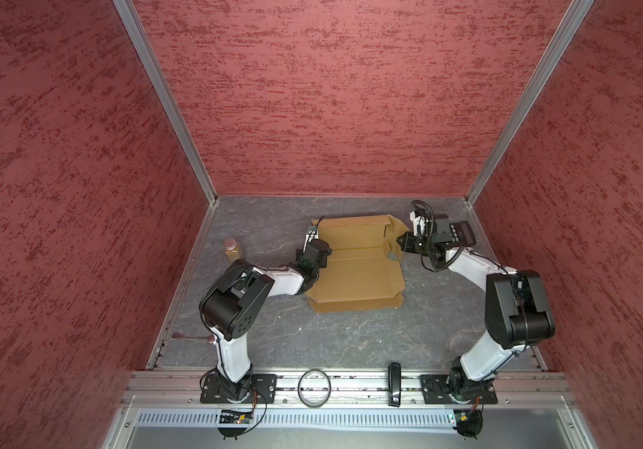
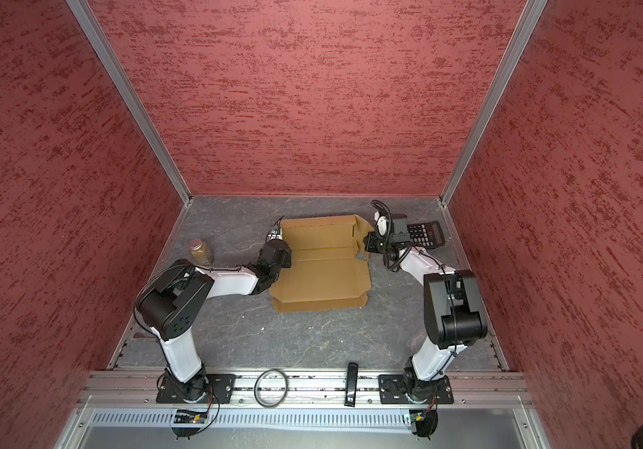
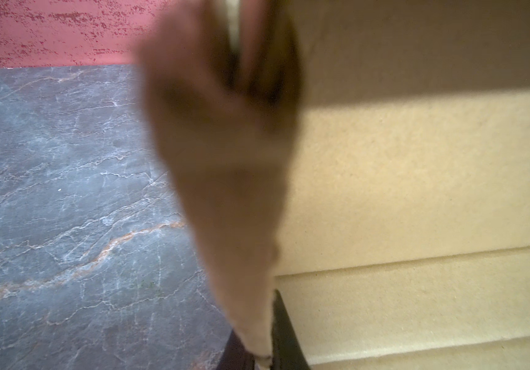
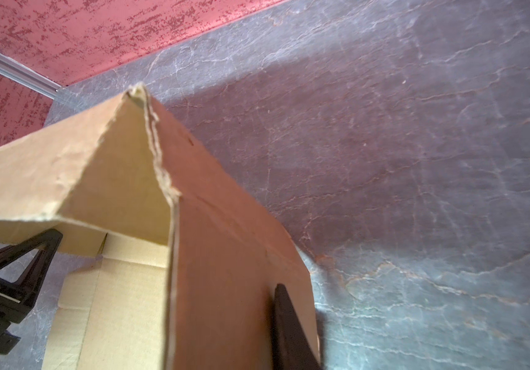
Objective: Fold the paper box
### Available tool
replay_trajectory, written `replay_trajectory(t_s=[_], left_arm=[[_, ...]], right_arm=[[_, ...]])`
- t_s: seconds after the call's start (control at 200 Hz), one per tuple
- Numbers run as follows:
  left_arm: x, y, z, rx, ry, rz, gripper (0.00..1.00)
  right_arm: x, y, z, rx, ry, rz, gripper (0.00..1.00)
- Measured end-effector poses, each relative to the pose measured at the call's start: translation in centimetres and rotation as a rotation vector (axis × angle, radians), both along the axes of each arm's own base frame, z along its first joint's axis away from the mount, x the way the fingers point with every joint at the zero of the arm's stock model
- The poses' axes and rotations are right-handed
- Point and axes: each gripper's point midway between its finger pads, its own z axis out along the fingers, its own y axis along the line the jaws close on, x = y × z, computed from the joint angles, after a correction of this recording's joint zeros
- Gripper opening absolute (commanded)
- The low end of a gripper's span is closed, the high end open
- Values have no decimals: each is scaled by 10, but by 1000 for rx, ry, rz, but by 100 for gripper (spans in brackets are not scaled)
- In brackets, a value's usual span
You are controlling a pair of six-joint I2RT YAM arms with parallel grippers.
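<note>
Right wrist view: one jaw of the right gripper lies flat on the outer face of a raised side flap of the paper box; its partner is hidden, so the grip cannot be told. Box sits open on the desk, near the calculator. On the side away from the calculator the left gripper, jaws narrow, pinches a flap. Judged light, stiff in panels, hinging at creases, crushable; take flap edges.
</note>
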Motion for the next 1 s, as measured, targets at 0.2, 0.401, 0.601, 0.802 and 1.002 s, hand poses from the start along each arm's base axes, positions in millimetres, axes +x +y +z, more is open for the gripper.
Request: replay_trajectory(t_s=[0.2,0.401,0.601,0.802,1.002], left_arm=[[0,-1,0,1,1,-3,11],[-1,-4,0,1,2,-8,11],[-1,-5,0,2,2,-10,11],[-2,-5,0,3,2,-10,11],[-2,-5,0,3,2,-11,11]], right_arm=[[-5,15,2,-20,-3,22,14],[-13,21,-8,-39,5,27,15],[-21,18,-23,-51,25,14,15],[-22,16,-26,-58,28,3,19],[-21,15,-27,-64,28,-5,25]])
